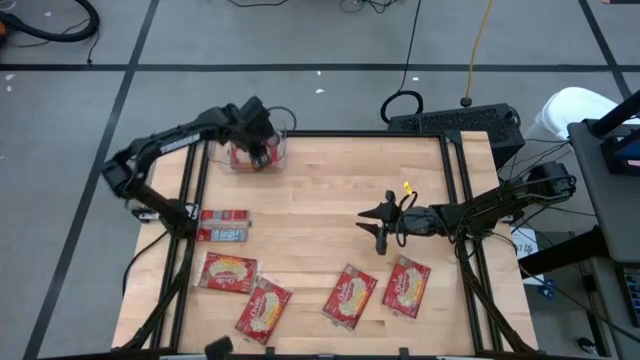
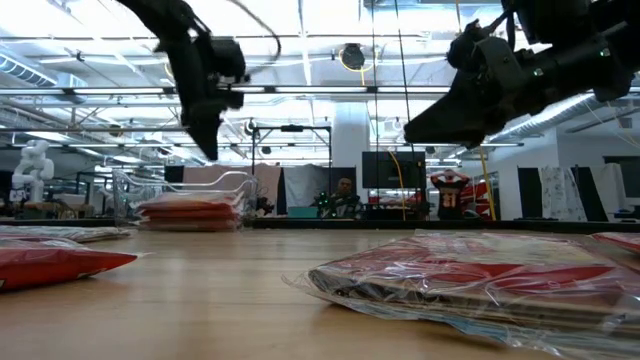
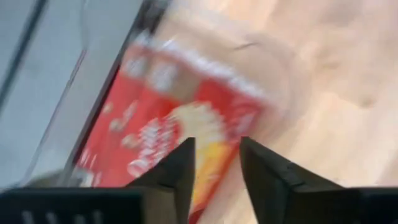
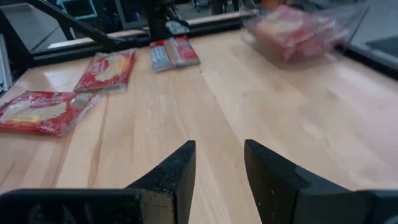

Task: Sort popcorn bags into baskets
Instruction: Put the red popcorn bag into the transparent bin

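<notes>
Lettering on the popcorn bag (image 3: 180, 118) seems blurred, unreadable; left claw (image 3: 216, 163) spread above it.

popcorn bags on table: 5 (image 1: 228, 271) | clear basket: 1 (image 1: 281, 150), bags inside uncounted | arms: 2

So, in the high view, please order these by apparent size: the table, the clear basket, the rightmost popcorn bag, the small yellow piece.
1. table
2. clear basket and rightmost popcorn bag: too alike to rank
3. small yellow piece

wooden table (image 1: 320, 190) | black computer tower past far edge | yellow cable (image 1: 478, 50) on floor
</notes>
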Controlling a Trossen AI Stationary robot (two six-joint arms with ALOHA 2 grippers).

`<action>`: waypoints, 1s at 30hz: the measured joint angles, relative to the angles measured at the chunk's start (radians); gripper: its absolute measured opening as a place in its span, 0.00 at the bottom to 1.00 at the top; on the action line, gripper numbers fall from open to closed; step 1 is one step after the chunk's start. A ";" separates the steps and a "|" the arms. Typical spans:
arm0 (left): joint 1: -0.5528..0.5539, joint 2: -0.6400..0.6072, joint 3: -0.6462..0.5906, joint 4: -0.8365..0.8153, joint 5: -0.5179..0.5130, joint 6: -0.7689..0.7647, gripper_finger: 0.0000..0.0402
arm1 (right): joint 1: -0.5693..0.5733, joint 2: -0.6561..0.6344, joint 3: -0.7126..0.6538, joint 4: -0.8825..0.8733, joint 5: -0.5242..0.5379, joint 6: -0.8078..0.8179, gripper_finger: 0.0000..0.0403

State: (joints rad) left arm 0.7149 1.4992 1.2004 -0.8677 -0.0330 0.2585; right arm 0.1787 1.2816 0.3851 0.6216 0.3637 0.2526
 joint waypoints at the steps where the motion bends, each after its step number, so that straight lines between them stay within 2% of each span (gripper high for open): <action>1: -0.030 -0.039 -0.026 0.024 -0.005 -0.005 0.29 | 0.000 0.000 0.000 -0.011 0.000 0.015 0.33; 4: -0.124 -0.168 -0.109 0.089 -0.018 -0.059 0.22 | 0.002 0.000 0.000 -0.036 0.000 0.044 0.33; 7: -0.239 -0.300 -0.204 0.194 -0.019 -0.152 0.21 | 0.014 0.000 0.000 -0.035 0.000 0.070 0.33; 12: -0.472 -0.484 -0.414 0.479 -0.030 -0.266 0.20 | 0.057 0.000 0.004 -0.046 -0.007 0.183 0.33; 15: -0.616 -0.545 -0.531 0.667 -0.083 -0.320 0.20 | 0.098 0.000 0.047 -0.133 -0.052 0.252 0.33; 18: -0.746 -0.563 -0.633 0.867 -0.154 -0.352 0.20 | 0.146 0.001 0.115 -0.278 -0.071 0.312 0.33; 24: -0.948 -0.504 -0.765 1.208 -0.296 -0.393 0.20 | 0.192 0.086 0.215 -0.316 -0.160 0.338 0.35; 27: -1.027 -0.447 -0.780 1.294 -0.371 -0.406 0.20 | 0.189 0.163 0.251 -0.351 -0.184 0.349 0.37; 30: -1.090 -0.391 -0.770 1.291 -0.421 -0.430 0.20 | 0.176 0.240 0.275 -0.350 -0.185 0.348 0.41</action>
State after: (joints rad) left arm -0.3748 1.1084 0.4301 0.4234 -0.4545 -0.1715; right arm 0.3546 1.5217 0.6601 0.2720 0.1783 0.6010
